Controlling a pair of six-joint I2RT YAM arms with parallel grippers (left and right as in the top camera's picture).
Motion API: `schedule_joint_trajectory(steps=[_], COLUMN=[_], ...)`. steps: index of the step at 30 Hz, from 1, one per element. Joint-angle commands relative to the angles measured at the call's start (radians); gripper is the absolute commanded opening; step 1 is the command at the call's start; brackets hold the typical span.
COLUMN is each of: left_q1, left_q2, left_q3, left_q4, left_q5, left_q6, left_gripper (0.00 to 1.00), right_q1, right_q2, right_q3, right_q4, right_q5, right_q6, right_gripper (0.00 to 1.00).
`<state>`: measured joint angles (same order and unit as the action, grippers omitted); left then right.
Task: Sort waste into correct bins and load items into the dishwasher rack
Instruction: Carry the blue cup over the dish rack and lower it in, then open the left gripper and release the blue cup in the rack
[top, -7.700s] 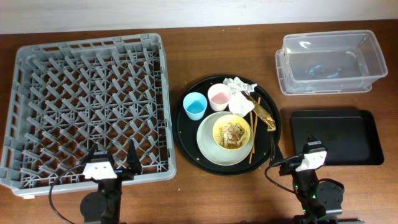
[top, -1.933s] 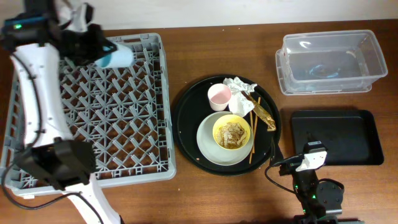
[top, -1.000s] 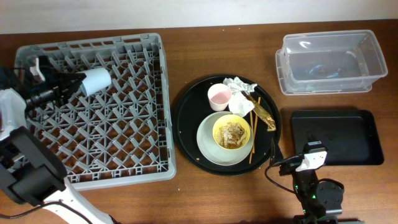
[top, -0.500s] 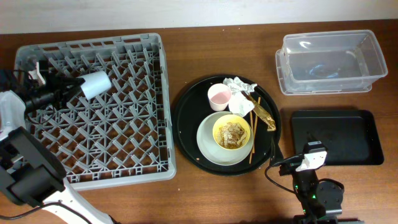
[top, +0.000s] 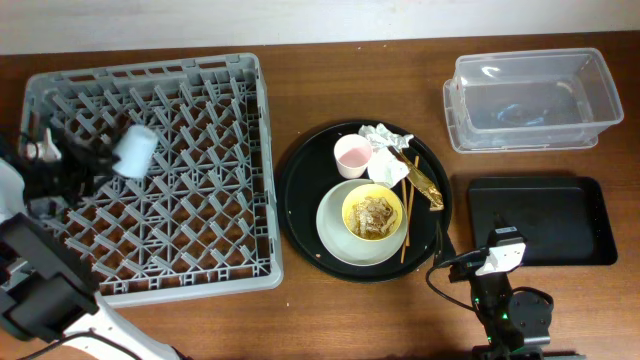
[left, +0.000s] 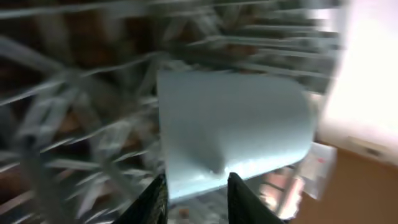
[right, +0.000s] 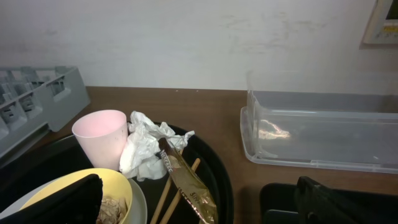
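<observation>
We judge the job barely begun. One item has reached the rack (top: 205, 215): the blue cup (top: 133, 152) lies tilted among the pegs about midway across the rack, a little toward its far side. The left gripper (left: 196, 186) is right at it. In the wrist view its fingers (left: 241, 190) stand a little apart, with the cup's lower edge just at their tips. The view is blurred, so we cannot tell whether they touch the cup, or whether it sits settled on the pegs.

Everything else waits on the round tray (top: 298, 200) at the middle of the table:
- The pink cup (top: 352, 154) stands near the tray's far edge, with the napkins (top: 386, 140) just beside it.
- The wrapper (top: 428, 188) lies along the tray's right edge.
- The bowl (top: 347, 212) sits on the plate (top: 333, 232) at the tray's near side and holds the scraps (top: 375, 215).
- The chopsticks (top: 406, 215) lie just right of the bowl, over the plate's rim.

The tub (top: 457, 105) at the table's far-right corner has none of this waste in it, and the flat tray (top: 540, 222) at the right edge is bare.

The right gripper (right: 196, 186) hangs at the table's near edge with its jaws spread wide and nothing between them.

By our count, four kinds of dish and all three kinds of waste are yet to move.
</observation>
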<state>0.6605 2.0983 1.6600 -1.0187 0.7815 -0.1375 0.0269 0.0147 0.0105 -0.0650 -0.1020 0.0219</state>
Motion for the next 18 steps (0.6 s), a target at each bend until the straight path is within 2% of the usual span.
schedule_joint_trajectory(steps=[1,8,9,10,12,15,18], left_q1=[0.022,0.021,0.016,0.008,-0.023,-0.105,-0.201], left_q2=[0.020,0.020,0.020,0.020,0.020,0.020,0.020], left_q3=[0.000,0.146,0.190,0.232,0.335,0.444,0.467], left_q4=[-0.028,-0.156,-0.188,-0.220,-0.303,-0.367,-0.349], left_q5=[-0.146,-0.146,-0.146,-0.145,-0.132,-0.127,-0.289], left_q6=[0.003,0.003,0.004,0.010,0.056,0.132,0.141], left_gripper=[0.31,0.31,0.29,0.22,0.00,0.00,0.00], right_q1=[0.005,0.005,0.005,0.005,0.005,0.005,0.005], right_q2=[-0.008,-0.008,-0.008,-0.008,-0.008,-0.008,-0.008], right_q3=[-0.005,-0.005,-0.005,-0.005,-0.005,-0.005,-0.005], right_q4=[-0.006,-0.006,-0.006,-0.006,-0.006,-0.006,-0.006], right_q5=[0.009,0.009,0.009,0.009,0.008,0.009,0.009], right_q6=[0.000,0.000,0.000,0.000,0.000,0.000,0.000], right_gripper=[0.99,0.99,0.99,0.99,0.99,0.99,0.99])
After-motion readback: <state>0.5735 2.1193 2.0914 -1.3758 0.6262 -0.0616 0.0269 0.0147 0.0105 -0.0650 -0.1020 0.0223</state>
